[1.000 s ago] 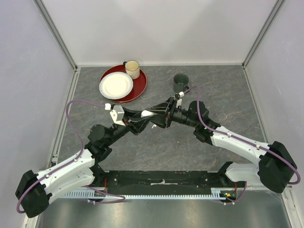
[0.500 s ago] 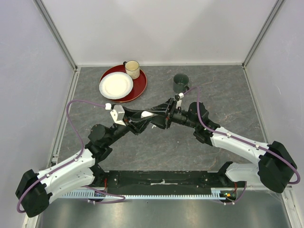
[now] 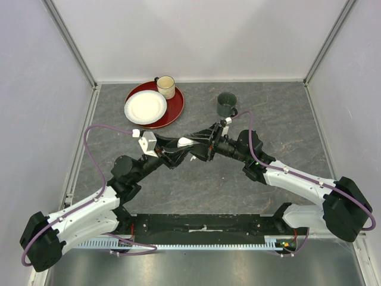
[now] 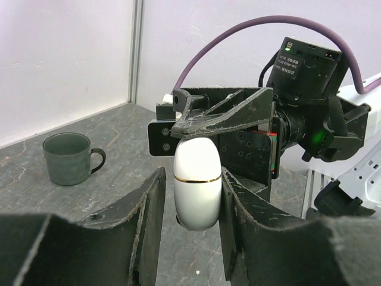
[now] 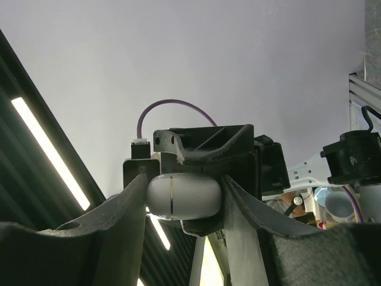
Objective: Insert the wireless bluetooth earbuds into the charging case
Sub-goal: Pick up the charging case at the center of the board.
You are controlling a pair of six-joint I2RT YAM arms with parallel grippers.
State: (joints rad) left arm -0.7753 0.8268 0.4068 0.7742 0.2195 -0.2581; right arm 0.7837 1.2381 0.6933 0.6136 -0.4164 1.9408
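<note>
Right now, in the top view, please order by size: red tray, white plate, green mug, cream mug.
1. red tray
2. white plate
3. green mug and cream mug: they look alike.

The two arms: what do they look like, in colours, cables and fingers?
The left arm and right arm have white shells and black joints. A purple cable loops along each. The fingers are black, rough and wedge-shaped. A green light glows on the right wrist.

The closed, white, egg-shaped charging case (image 4: 197, 179), a thin gold seam around it, sits clamped in the right gripper (image 5: 184, 185) above the worktop's (image 3: 286, 119) middle.
</note>
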